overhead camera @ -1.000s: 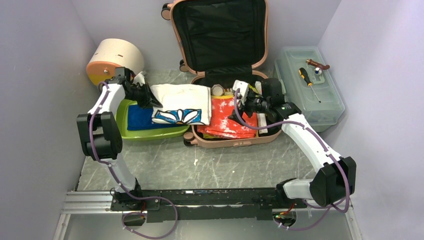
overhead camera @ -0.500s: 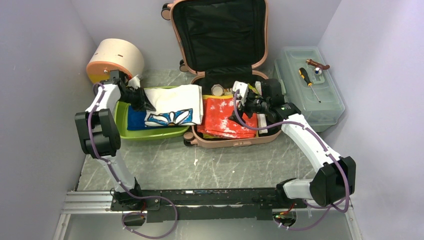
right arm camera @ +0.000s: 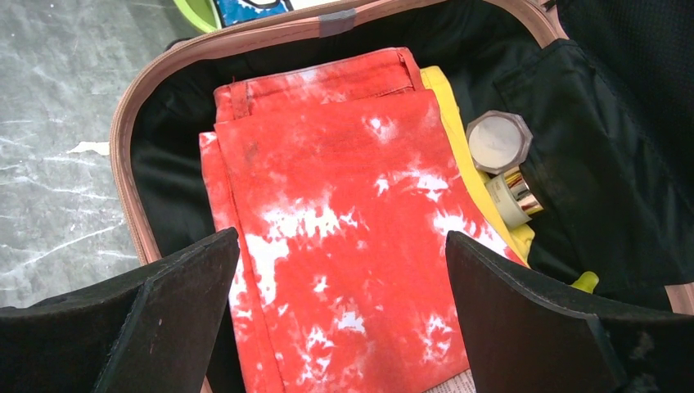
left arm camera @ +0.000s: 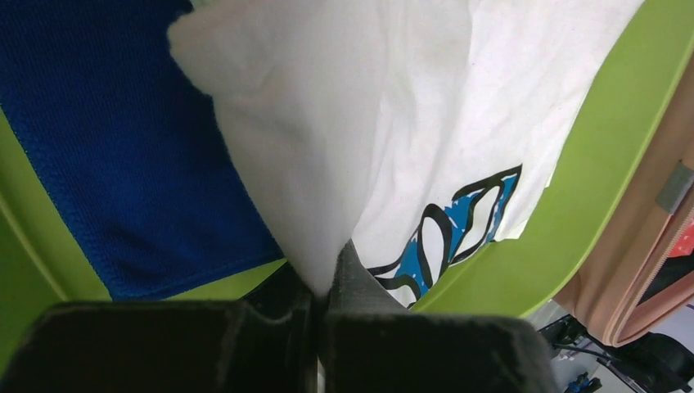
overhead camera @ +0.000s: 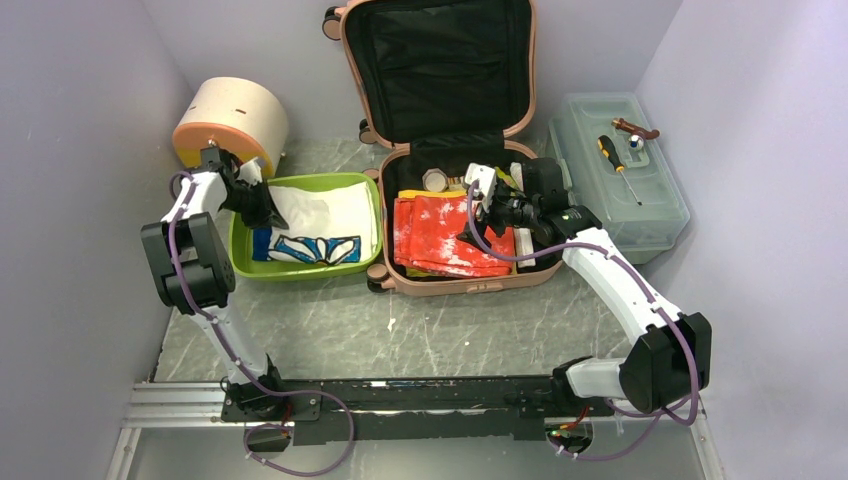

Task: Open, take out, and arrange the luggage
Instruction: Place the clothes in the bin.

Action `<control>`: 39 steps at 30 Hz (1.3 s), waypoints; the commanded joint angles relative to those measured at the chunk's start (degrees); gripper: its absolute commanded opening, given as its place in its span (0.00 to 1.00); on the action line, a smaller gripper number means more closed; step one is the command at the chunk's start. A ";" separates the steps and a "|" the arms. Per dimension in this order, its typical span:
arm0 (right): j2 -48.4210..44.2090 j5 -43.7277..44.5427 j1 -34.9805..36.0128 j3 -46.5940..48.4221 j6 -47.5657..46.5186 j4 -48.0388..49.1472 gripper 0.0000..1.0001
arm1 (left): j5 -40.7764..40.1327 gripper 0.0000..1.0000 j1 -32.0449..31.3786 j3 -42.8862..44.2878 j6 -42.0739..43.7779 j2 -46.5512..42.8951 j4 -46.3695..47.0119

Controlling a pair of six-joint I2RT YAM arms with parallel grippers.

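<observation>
Directly under R end effector point(right arm camera: 341, 237), luggage point(overhead camera: 440, 130).

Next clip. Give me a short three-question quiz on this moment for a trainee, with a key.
1. Is the right gripper, above the red tie-dye garment in the suitcase, open or shut?
2. True or false: a screwdriver lies on the toolbox lid.
3. The white flower-print cloth pinched by the left gripper rests in: A green tray, B suitcase, C toolbox.
Key: 1 open, holding nothing; 2 true; 3 A.
</observation>
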 commanded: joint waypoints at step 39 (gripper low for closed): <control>-0.45 -4.44 -0.27 -0.82 -4.24 -0.93 1.00 | -10.89 0.36 -0.08 0.45 5.15 -5.97 3.68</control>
